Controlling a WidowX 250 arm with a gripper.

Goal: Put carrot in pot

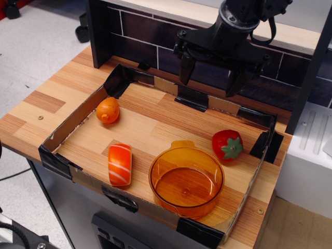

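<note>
We see the pot [187,181] sitting near the front edge of a shallow cardboard tray [66,124] that rests on the wooden worktop [31,116]. We take this pot as our landmark. It stands upright and holds nothing, with its small tab handle pointing toward the back wall.

The carrot [108,110] lies well apart from the pot, to its far left and further back, close to the tray's left wall. It touches no other toy, and its lighter tip faces forward.

Just left of the pot, near the tray's front edge, we find the salmon sushi piece [120,164], lying flat and not touching the pot. Behind the pot and a little to its right sits the strawberry [227,144], its green leaves turned toward the front right.

The end effector [209,75] hangs high above the tray's back edge, behind the pot and well apart from it. Its two dark fingers point downward and are spread wide, with nothing between them. It is far from the carrot, up and to that toy's right.

Behind the tray we see a dark tiled wall [140,31].
</note>
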